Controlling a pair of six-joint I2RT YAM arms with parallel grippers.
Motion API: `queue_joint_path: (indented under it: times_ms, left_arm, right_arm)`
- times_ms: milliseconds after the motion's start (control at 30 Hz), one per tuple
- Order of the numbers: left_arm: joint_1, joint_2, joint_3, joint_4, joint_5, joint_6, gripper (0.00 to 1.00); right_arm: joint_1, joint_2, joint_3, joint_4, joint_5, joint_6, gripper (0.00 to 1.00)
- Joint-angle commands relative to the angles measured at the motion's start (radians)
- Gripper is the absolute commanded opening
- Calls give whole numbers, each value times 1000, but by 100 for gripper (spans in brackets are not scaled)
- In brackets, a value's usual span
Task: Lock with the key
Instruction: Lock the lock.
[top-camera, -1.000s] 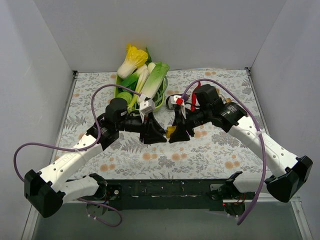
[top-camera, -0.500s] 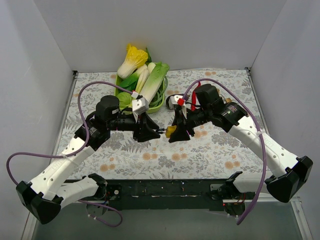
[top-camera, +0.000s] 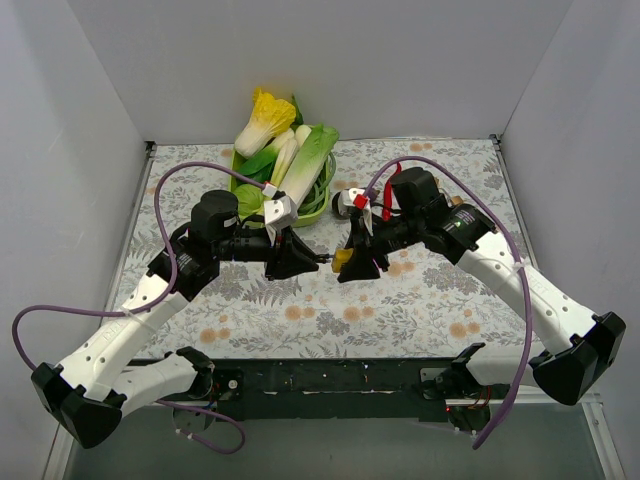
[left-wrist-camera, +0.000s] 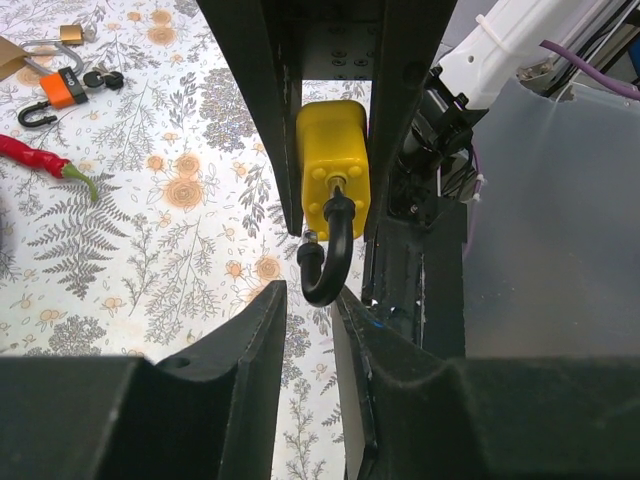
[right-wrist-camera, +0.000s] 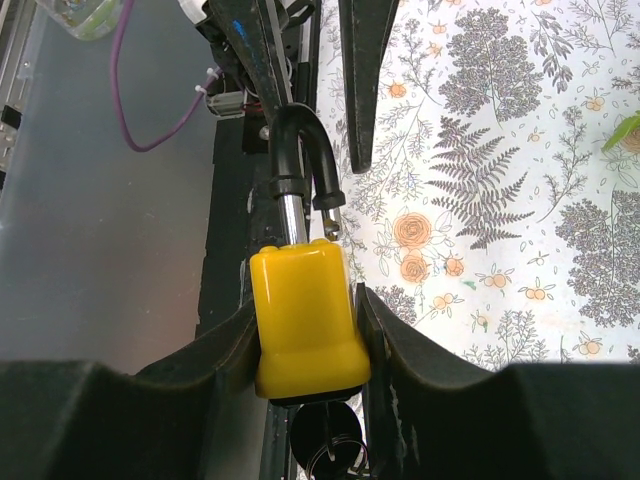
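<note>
My right gripper (top-camera: 346, 264) is shut on a yellow padlock (right-wrist-camera: 300, 310), held above the table's middle. A black-headed key (right-wrist-camera: 325, 440) sticks out of the padlock's underside. The black shackle (right-wrist-camera: 300, 150) is raised out of the body, with its free end out of its hole. In the left wrist view the padlock (left-wrist-camera: 333, 160) sits between the right gripper's fingers, and the shackle (left-wrist-camera: 328, 255) points at my left gripper (left-wrist-camera: 308, 300). My left gripper (top-camera: 316, 262) has a narrow gap between its fingers and holds nothing. The shackle's curve is just beyond its tips.
A green basket (top-camera: 322, 200) of leafy vegetables stands at the back. An orange padlock (left-wrist-camera: 58, 88), a brass padlock (left-wrist-camera: 70, 33) and a red chilli (left-wrist-camera: 40, 158) lie on the flowered cloth behind the right arm. Purple cables loop above both arms.
My left arm has pulled back to the left, away from the padlock, opening a small space between the two grippers. The right gripper has kept hold of the padlock, almost still.
</note>
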Motion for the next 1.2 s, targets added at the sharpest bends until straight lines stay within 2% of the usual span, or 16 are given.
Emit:
queue_joint_path:
  times_ms: [0, 133, 367, 433, 500, 567, 733, 900, 1033, 1167]
  left_arm:
    - [4, -20, 38, -8, -9, 6, 27]
    - [2, -16, 46, -1, -9, -3, 32]
    - [-7, -8, 55, 10, 3, -4, 30]
    - [-10, -3, 52, 13, 5, -7, 21]
    - [-15, -2, 48, 10, 14, -11, 7]
    - [-19, -5, 43, 10, 15, -21, 0]
    - [-44, 18, 41, 22, 23, -89, 0]
    - [-51, 27, 6, 113, 21, -190, 0]
    - [-53, 33, -14, 154, 18, -205, 0]
    - [-100, 52, -41, 203, 17, -218, 0]
  right_arm:
    - [-4, -2, 47, 53, -10, 18, 1]
    - [-4, 1, 48, 51, -10, 20, 1]
    - [-3, 9, 53, 48, -9, 18, 1]
    - [-4, 11, 53, 50, -10, 18, 1]
    - [-4, 9, 53, 56, -10, 20, 1]
    - [-4, 8, 54, 59, -1, 21, 1]
    - [-4, -3, 45, 103, 10, 14, 1]
    - [2, 11, 56, 91, -50, -8, 1]
    - [20, 11, 71, 89, -85, -19, 1]
    - [50, 23, 86, 121, -93, 6, 1]
